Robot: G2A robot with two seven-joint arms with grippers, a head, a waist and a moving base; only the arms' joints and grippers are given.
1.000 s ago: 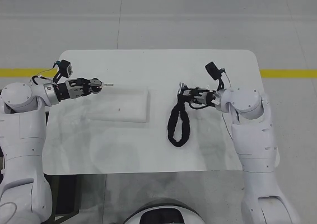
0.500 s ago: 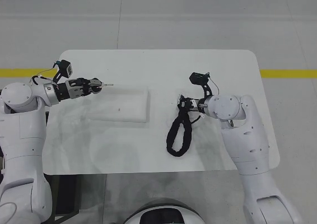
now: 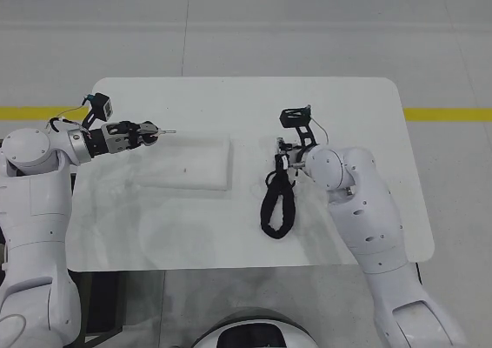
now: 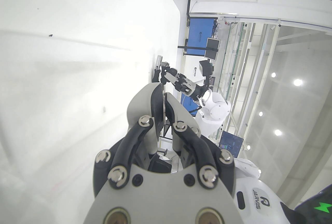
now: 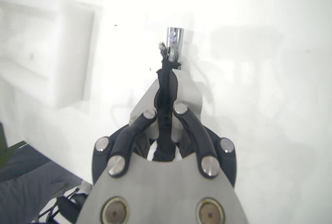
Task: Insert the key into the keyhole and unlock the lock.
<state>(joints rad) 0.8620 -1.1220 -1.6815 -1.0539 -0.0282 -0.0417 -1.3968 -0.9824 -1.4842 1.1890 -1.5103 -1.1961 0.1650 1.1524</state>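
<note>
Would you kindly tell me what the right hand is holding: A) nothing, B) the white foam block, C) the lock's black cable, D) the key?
C: the right wrist view shows the right hand shut on the black cable, the lock's metal cylinder sticking out beyond its fingertips.

An industrial hall: yellow floor line (image 3: 455, 114), monitors (image 4: 212, 47), high ceiling lights (image 4: 297, 82).

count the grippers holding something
2: left gripper, over the table's left part, shut on the key; right gripper, near the middle, shut on the lock.
</note>
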